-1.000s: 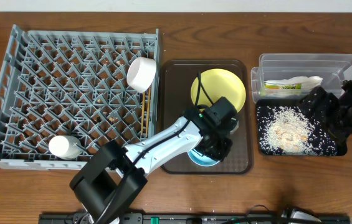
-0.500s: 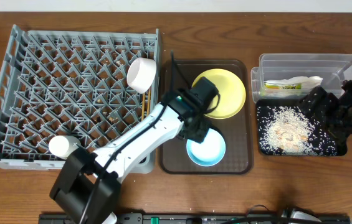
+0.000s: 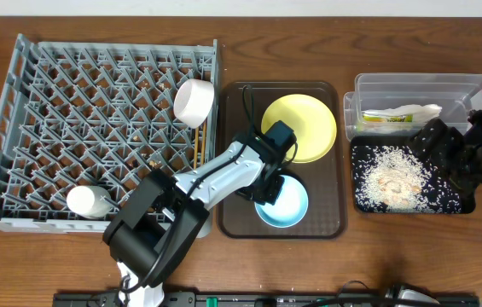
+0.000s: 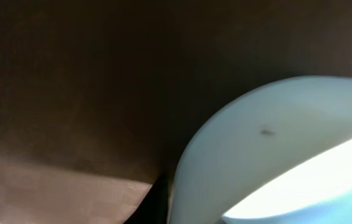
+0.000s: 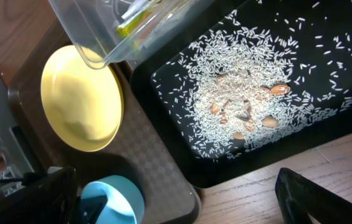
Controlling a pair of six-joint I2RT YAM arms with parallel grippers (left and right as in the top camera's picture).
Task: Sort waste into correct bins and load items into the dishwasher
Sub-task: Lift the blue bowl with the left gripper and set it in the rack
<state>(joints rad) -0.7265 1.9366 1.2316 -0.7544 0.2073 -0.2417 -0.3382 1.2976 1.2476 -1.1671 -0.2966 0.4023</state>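
My left gripper (image 3: 266, 186) is shut on the left rim of the light blue bowl (image 3: 283, 205), which rests on the brown tray. In the left wrist view the bowl (image 4: 275, 143) fills the lower right of the frame and one finger (image 4: 158, 202) lies against its wall. The yellow plate (image 3: 300, 128) lies behind it. The grey rack (image 3: 95, 111) holds a white bowl (image 3: 194, 102), with chopsticks (image 3: 198, 153) along its right edge. The clear tub (image 3: 420, 85) holds the napkin (image 3: 415, 111) and wrapper (image 3: 381, 119). The black tray (image 3: 462, 200) holds rice (image 3: 394, 179). My right gripper (image 3: 454, 158) hovers open above it.
The brown serving tray (image 3: 236, 205) sits between the rack and the bins. A small white cup (image 3: 87, 202) stands at the rack's front left. The right wrist view shows the plate (image 5: 82, 99), bowl (image 5: 123, 196) and black tray (image 5: 169, 149).
My left arm moved left and down onto the blue bowl's left rim. The right arm has not moved.
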